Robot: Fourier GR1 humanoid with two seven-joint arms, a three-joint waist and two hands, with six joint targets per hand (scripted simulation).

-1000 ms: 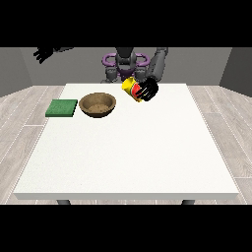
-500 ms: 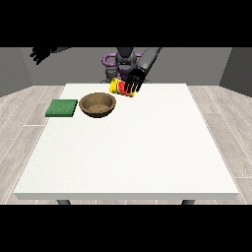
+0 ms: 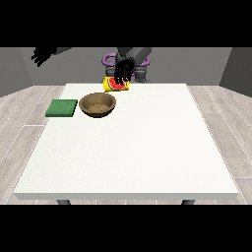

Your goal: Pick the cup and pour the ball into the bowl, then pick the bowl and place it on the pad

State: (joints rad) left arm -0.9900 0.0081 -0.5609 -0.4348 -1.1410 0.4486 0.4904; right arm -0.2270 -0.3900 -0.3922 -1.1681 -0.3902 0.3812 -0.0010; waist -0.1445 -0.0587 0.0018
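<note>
At the far left, a robot hand [image 3: 43,54] is raised well above and apart from the surface [image 3: 133,147], fingers spread and holding nothing. Below it, near the surface's left edge, lies the green pad [image 3: 62,108], flat and square. Just right of the pad, apart from it, sits the brown bowl [image 3: 98,105], round, shallow and upright; nothing lies inside it. It looks stiff and probably light, so a pinch on the rim or fingers curled under its wall should carry it. Right of the bowl and a little behind it, the other robot hand [image 3: 123,72] is curled over the yellow cup [image 3: 116,84], gripping it from above. The cup is tipped onto its side, its red print facing toward the camera. It looks rigid, light and smooth, so it may slip; a wrap around its body suits it. No ball can be made out.
</note>
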